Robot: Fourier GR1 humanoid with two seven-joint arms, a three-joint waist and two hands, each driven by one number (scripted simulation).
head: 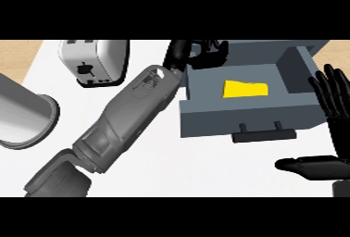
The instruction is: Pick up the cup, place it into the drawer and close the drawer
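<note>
Cup (245, 89): yellow, lying inside the open drawer (205, 115), roughly at the middle of the drawer floor, apart from all four walls. No hand touches it.

Nearest the lower edge, right side: right hand (321, 164) rests open, fingers (334, 99) straight and pointing up along the view's right edge, thumb stretched out to the left over bare worktop. It holds nothing. The fingers lie just beside the drawer's right wall; contact cannot be judged.

Left forearm (126, 120) enters at the lower left corner and runs diagonally up to the right across the white worktop (191, 166).

Drawer: grey, pulled out toward the near edge, front panel facing the viewer with a dark handle (263, 134) on two posts. Open worktop lies in front of the handle, between forearm and right thumb.

Left edge: a grey metal cylinder (21, 115), partly cut off by the frame, well apart from the drawer, with the forearm between them.

Far left: a silver toaster (96, 60), near the far edge, just beside the upper forearm.

Farthest: left hand (202, 52) at the drawer's far left corner, over the back rim. Fingers curled, dark against the dark cabinet (273, 47). They appear clenched on nothing; whether they touch the rim cannot be told. The hand is clear of the cup, with bare drawer floor between them.
</note>
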